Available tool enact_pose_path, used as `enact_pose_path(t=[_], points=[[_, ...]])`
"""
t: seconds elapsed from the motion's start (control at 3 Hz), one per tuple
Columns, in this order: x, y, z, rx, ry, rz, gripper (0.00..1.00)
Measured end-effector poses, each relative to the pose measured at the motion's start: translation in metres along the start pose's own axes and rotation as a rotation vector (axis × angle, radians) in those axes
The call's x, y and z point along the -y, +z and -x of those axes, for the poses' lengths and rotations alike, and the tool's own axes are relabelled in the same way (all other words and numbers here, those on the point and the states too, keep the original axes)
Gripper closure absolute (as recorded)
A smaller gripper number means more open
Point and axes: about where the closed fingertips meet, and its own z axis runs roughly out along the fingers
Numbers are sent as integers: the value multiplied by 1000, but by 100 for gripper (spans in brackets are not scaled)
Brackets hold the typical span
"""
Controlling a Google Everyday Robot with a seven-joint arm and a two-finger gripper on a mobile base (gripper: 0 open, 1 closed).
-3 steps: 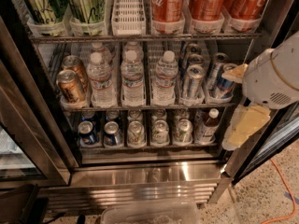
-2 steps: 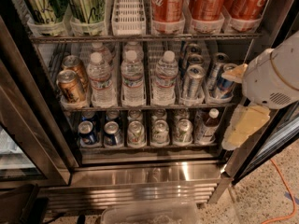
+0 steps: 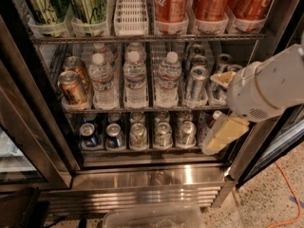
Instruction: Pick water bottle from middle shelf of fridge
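The fridge (image 3: 152,177) stands open in front of me with three wire racks. On the middle shelf (image 3: 142,110), three water bottles stand at the front in white lane trays: left (image 3: 102,82), centre (image 3: 135,79) and right (image 3: 167,79), with more behind them. Bronze cans (image 3: 71,87) stand to their left and silver cans (image 3: 195,83) to their right. My gripper (image 3: 213,113) is at the right end of the middle shelf, in front of the silver cans. Its beige fingers (image 3: 223,134) are spread apart and hold nothing. It is well right of the bottles.
Tall red cola cans (image 3: 171,4) and green cans (image 3: 88,4) fill the top rack. Short cans (image 3: 137,134) line the lowest rack. The dark door frame (image 3: 33,122) stands at the left. A clear plastic bin (image 3: 152,217) sits on the floor below. An orange cable (image 3: 289,194) lies at the lower right.
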Motion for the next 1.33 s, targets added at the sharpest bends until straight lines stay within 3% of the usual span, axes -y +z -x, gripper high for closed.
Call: enact_pose_path(t=[1.0,1.33], points=[[12,38,43,159,-7,-160,0],[12,38,43,159,-7,-160,0]])
